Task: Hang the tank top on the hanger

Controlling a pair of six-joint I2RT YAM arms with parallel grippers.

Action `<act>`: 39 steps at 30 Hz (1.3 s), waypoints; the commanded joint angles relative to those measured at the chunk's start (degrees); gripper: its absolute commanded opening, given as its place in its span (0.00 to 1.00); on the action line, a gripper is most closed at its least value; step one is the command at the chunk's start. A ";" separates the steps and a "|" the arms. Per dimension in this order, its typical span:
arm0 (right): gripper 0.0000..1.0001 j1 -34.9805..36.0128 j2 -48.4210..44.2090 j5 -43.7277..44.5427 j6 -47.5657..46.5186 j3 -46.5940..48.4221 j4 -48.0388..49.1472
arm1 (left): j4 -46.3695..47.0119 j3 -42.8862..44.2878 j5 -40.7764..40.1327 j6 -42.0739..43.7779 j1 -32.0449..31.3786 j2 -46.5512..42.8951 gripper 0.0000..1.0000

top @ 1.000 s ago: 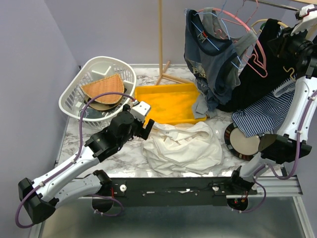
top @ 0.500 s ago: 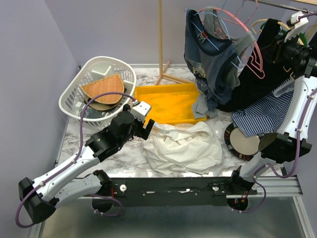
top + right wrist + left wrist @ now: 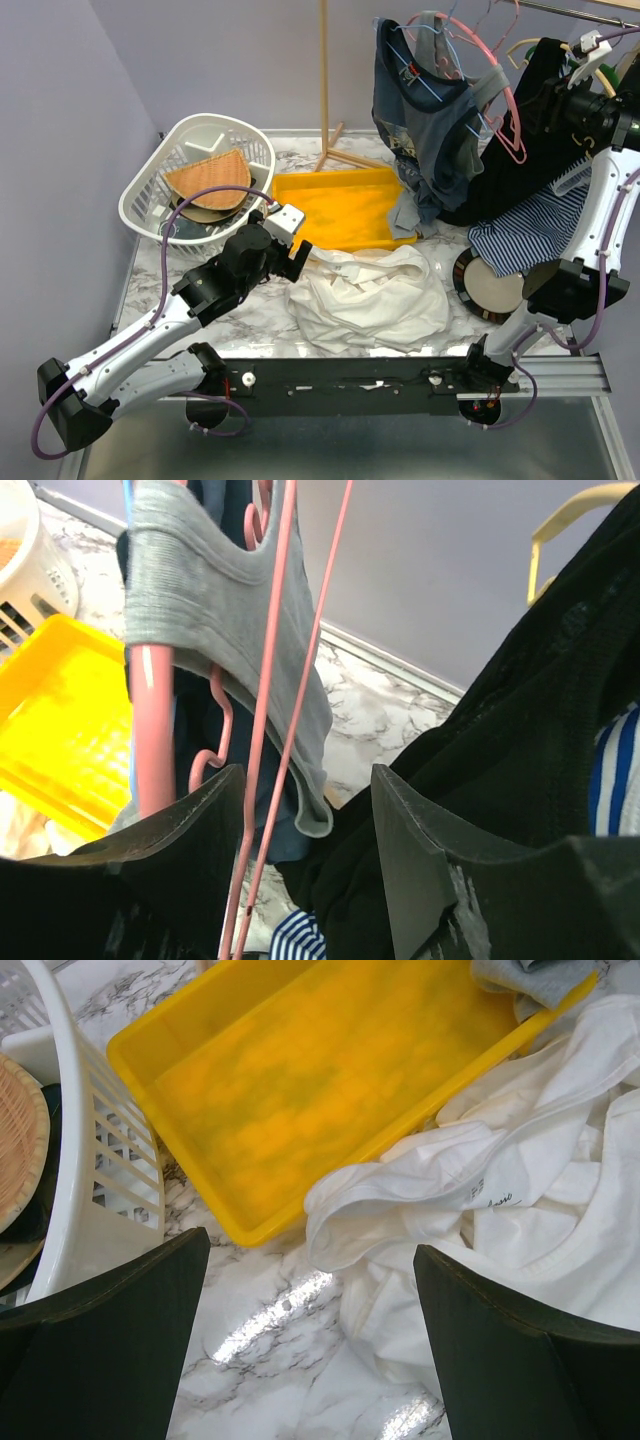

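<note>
The off-white tank top (image 3: 370,295) lies crumpled on the marble table in front of the yellow tray; the left wrist view shows it (image 3: 520,1190) at the right. My left gripper (image 3: 292,258) is open and empty, well above the table by the top's left edge (image 3: 310,1300). The slim pink wire hanger (image 3: 513,125) hangs from the rail at the upper right, between the blue-grey shirt and the black top. My right gripper (image 3: 588,48) is open, raised by the rail. In the right wrist view its jaws (image 3: 308,820) stand apart, with the hanger's thin wires (image 3: 268,710) passing next to the left finger.
A white laundry basket (image 3: 150,190) with woven mats stands at the left, beside the yellow tray (image 3: 290,190). A wooden pole (image 3: 323,70) rises behind. The shirt (image 3: 420,110) hangs on a thick pink hanger (image 3: 478,42). Black top (image 3: 520,170), striped cloth (image 3: 530,235) and yellow hanger (image 3: 528,45) crowd the right.
My right gripper has moved left and slightly down towards the hangers on the rail, and the slim pink hanger has shifted a little. The left arm and the tank top have not moved.
</note>
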 commanded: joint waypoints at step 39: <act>0.01 5.44 -7.09 9.73 3.16 -9.61 10.28 | -0.54 -0.43 0.88 0.63 0.69 0.32 0.97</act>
